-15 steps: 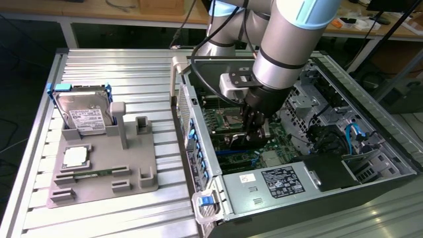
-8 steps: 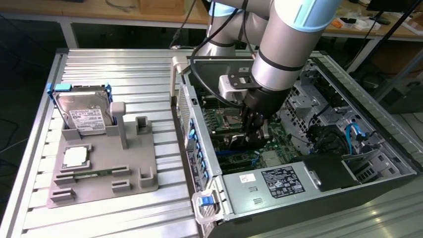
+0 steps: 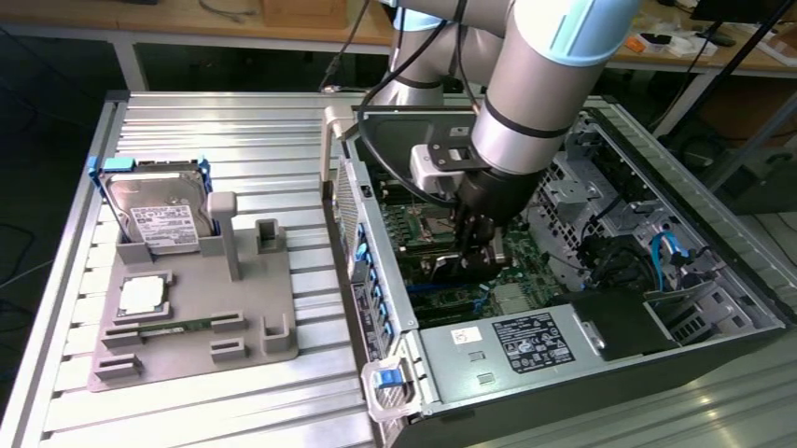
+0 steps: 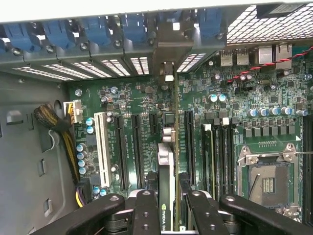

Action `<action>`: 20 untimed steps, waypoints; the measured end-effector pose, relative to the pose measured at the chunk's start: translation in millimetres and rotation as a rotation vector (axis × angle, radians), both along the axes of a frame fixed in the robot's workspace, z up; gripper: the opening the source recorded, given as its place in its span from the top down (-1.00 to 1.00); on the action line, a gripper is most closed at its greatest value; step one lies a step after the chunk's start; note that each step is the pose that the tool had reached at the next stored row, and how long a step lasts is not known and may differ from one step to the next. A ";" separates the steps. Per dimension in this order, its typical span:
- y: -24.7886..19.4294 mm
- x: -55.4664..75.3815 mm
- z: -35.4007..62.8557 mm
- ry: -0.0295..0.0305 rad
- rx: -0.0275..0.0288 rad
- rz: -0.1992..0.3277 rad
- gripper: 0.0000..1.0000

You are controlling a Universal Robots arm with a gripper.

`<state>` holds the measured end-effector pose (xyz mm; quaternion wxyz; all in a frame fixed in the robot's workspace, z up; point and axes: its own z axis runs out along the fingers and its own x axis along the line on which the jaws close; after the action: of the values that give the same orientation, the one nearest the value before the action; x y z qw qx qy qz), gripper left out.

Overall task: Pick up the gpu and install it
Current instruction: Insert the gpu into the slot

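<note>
- Exterior view, item one: you have the gripper (image 3: pixel 480 247) low inside the open computer case (image 3: pixel 697 280), over the motherboard (image 3: pixel 430 229), between the rear wall and the power supply (image 3: pixel 524 341).
- Exterior view, item two: the hard drive (image 3: pixel 156 219) stands in the grey fixture (image 3: pixel 187 317) on the table, well apart from the arm.
- Wrist view, item one: the gpu (image 4: pixel 166 166) sits edge-on, a slim dark strip clamped between the two fingers (image 4: pixel 145 210). The gripper (image 4: pixel 168 208) is narrowed on it, not wide.
- Wrist view, item two: the card runs between the long black expansion slots (image 4: pixel 120 152), its far end toward the blue latches (image 4: pixel 98 29). You cannot tell whether its edge is touching a slot.
- Wrist view, item three: the CPU socket (image 4: pixel 266 178) lies off to one side, apart from the card.
- Handling note: judge the card light and stiff but fragile (bare components, thin board). Your hold across its flat faces near the upper edge looks sound; avoid side load.
</note>
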<state>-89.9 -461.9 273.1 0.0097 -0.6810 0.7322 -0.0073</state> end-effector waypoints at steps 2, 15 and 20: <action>0.0 -1.2 -0.6 0.0000 0.0004 0.000 0.46; 0.0 -4.6 -1.0 0.0068 0.0056 0.000 0.46; 0.0 -4.6 -1.1 0.0102 0.0104 0.000 0.46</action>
<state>-94.5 -461.9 272.0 0.0095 -0.6810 0.7322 -0.0001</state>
